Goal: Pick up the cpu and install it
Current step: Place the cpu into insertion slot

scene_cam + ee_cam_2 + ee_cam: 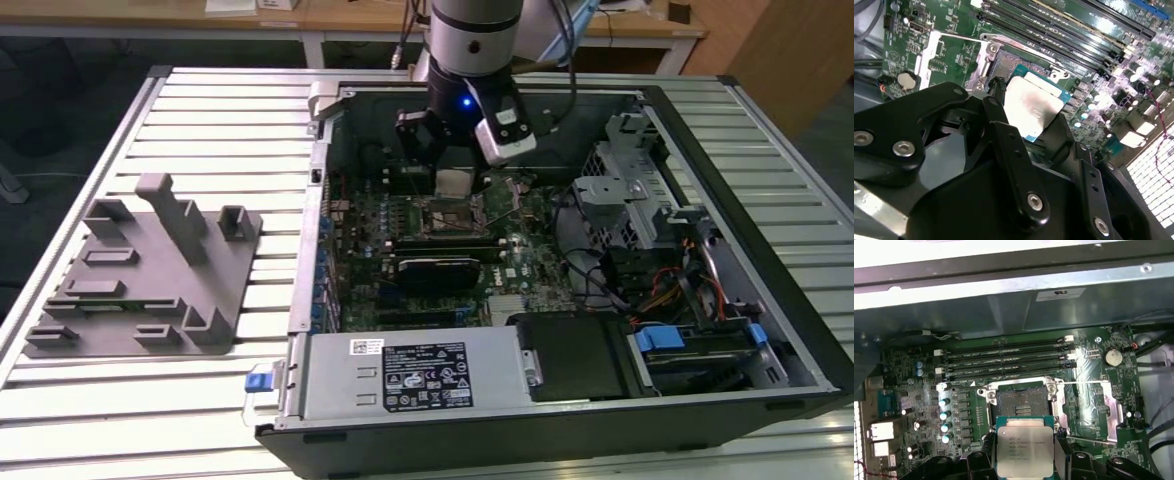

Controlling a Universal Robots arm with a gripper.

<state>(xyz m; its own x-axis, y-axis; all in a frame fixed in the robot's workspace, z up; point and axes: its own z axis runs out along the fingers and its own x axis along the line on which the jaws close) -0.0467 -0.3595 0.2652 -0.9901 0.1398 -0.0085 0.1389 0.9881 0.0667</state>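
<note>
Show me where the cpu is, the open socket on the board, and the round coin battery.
cpu [1024, 450], first wrist view, middle of its silver top.
socket [1021, 402], first wrist view, the dark pin field inside its metal frame.
coin battery [1113, 357], first wrist view, centre of its round face.

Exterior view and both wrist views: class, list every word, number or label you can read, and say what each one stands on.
No text here can be read.
cpu, metal top: printed lines, too small to read.
grey box, black-and-white label: too small to read.
case wall, white sticker: blurred.
motherboard, white markings: too small to read.
</note>
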